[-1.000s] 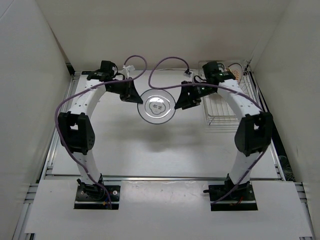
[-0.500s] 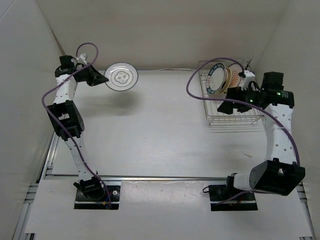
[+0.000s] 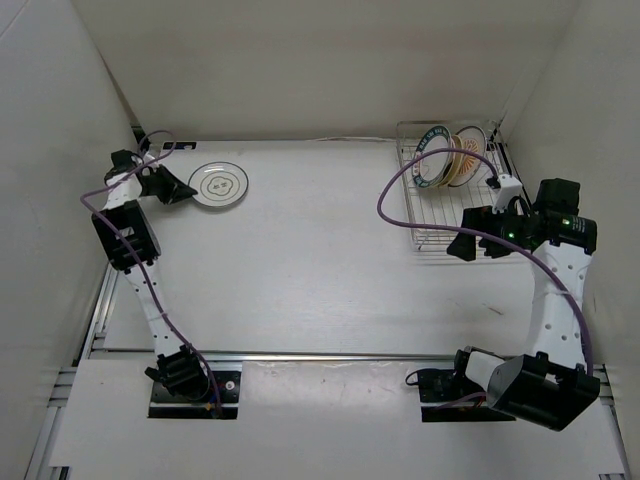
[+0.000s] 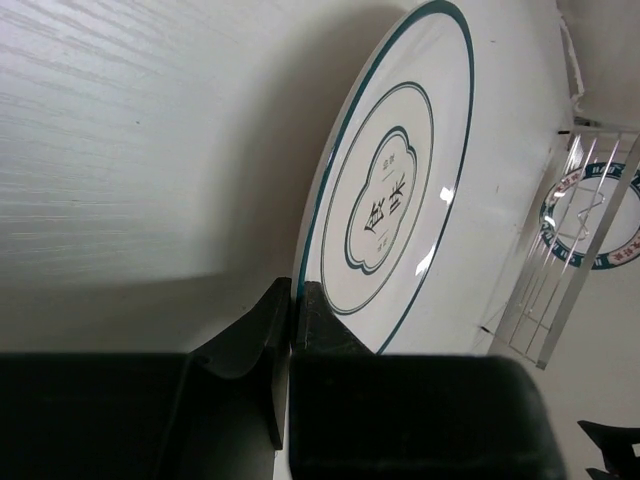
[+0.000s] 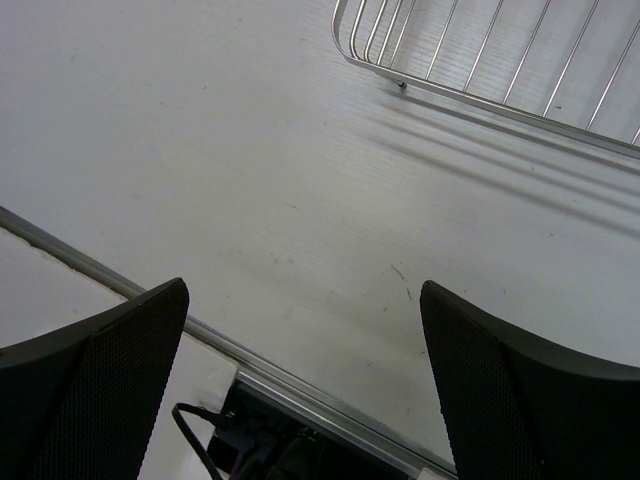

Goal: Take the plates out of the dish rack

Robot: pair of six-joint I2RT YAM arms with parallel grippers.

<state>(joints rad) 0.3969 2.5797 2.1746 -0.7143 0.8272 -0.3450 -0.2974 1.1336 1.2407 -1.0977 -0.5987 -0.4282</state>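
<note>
From above, we saw the left gripper (image 3: 183, 189) clamped on a dark-rimmed plate (image 3: 218, 185) at the far left of the table (image 3: 320, 260). Other plates (image 3: 437, 157) stood in the dish rack (image 3: 480, 235). The left wrist view showed fingers (image 4: 250, 340) pinching that rim. In its own view the right gripper (image 5: 300, 295) gaped wide and empty near the rack's corner.

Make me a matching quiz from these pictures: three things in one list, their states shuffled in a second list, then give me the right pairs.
Things:
1. left gripper
2. right gripper
3. dish rack

States:
A. open, holding nothing
B. has plates standing at its far end
C. shut on the rim of a dark-ringed plate

Pairs: 1-C, 2-A, 3-B
</note>
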